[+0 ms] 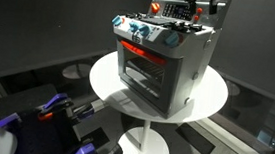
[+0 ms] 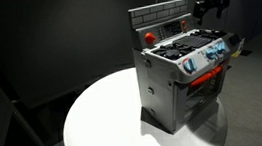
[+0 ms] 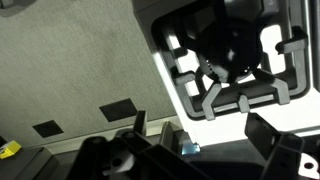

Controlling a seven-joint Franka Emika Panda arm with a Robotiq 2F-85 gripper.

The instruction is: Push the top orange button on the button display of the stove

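Barely visible, the top orange button (image 2: pixel 149 38) is a reddish speck on the button display (image 2: pixel 161 21), just below the fingers. The other buttons are too small to read. The gripper (image 2: pixel 212 9) hangs above the stove (image 2: pixel 187 81). Its fingers are spread. The wrist view shows a burner grate, grey floor and parts of the gripper.

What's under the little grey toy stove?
The small boxy grey toy stove stands on a round white table, whose top shows beside it in both exterior views. The patch right beneath the stove is covered, so nothing there can be seen.
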